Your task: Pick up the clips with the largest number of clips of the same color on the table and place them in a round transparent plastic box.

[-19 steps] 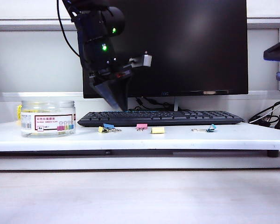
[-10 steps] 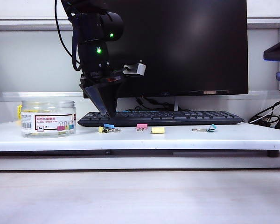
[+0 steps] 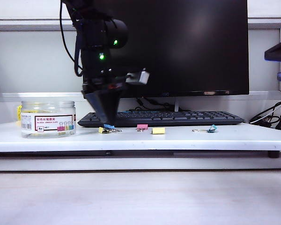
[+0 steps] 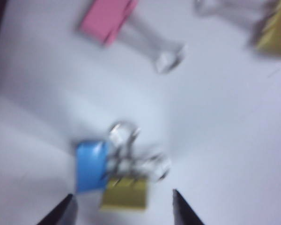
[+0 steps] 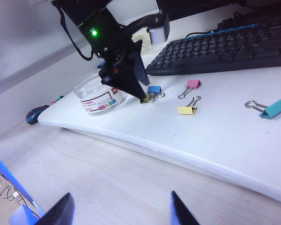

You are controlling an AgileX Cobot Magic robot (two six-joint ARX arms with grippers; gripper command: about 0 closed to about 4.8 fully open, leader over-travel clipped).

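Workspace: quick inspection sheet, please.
Surface: white table, flat.
Job's things: yellow clip touching blue clip under the left gripper; second yellow clip lies alone; round transparent plastic box upright at table's left end.
Clutter: pink clip, teal clip, keyboard, monitor.
Grippers: left gripper open, low over the yellow-blue pair; right gripper open, off the table, holding nothing.
Cables: bundle at right rear.
Surroundings: pale wall.
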